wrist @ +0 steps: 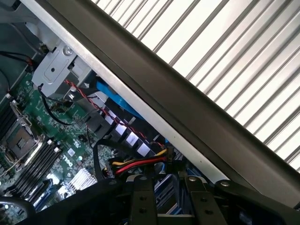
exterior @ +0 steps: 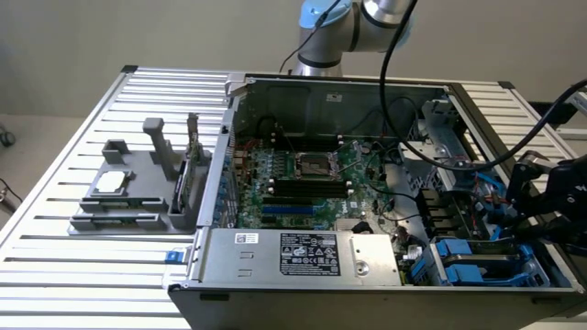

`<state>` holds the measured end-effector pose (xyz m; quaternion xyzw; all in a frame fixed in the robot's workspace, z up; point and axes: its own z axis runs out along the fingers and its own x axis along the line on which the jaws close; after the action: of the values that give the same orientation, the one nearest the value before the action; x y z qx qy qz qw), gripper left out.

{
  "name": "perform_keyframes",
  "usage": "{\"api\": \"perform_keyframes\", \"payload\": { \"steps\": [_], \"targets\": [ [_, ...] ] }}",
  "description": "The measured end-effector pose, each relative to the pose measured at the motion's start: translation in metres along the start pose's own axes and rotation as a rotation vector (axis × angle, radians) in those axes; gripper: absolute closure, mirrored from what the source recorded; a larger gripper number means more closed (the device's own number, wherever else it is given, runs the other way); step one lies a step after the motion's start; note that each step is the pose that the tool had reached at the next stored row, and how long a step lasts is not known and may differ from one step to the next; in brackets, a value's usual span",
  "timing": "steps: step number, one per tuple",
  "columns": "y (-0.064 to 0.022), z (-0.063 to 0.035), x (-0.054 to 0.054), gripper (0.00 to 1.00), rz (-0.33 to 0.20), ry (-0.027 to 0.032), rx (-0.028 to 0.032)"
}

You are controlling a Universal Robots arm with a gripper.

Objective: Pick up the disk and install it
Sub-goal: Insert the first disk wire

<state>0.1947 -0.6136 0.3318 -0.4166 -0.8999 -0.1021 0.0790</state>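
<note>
Just below and left of the tool (exterior: 537,213) in the exterior view, the blue-framed disk (exterior: 482,261) lies flat in the lower right corner of the computer case (exterior: 330,96), long axis across the frame; whether the tool is apart or clamped cannot be told

The arm (exterior: 353,27) is seen at the top of the exterior view, where its silver tube and pale blue joint caps are turned over at a joint. A black cable (exterior: 396,82) is carried from it down and across toward the exterior view's right. The gripper (exterior: 548,199), black throughout, is held low at the exterior view's right edge, well apart from that joint and tilted inward. In the wrist view the gripper (wrist: 171,206) is shown from close behind as a dark body studded with pale bolt heads.
</note>
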Motion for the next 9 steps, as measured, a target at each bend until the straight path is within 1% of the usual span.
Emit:
{"api": "perform_keyframes", "payload": {
  "steps": [3,4,5,7,8,9],
  "targets": [
    [0.0002,0.0003,-0.0002,0.70,0.000,0.0011,-0.0004],
    [0.0002,0.0002,-0.0002,0.72,0.000,0.0012,-0.0004],
    [0.0002,0.0002,-0.0002,0.79,0.000,0.0014,-0.0004],
    [0.0002,0.0002,-0.0002,0.79,0.000,0.0019,-0.0008],
    [0.0002,0.0002,-0.0002,0.84,0.000,0.0021,-0.0010],
    [0.0002,0.0002,-0.0002,0.84,0.000,0.0023,-0.0012]
  ]
}}
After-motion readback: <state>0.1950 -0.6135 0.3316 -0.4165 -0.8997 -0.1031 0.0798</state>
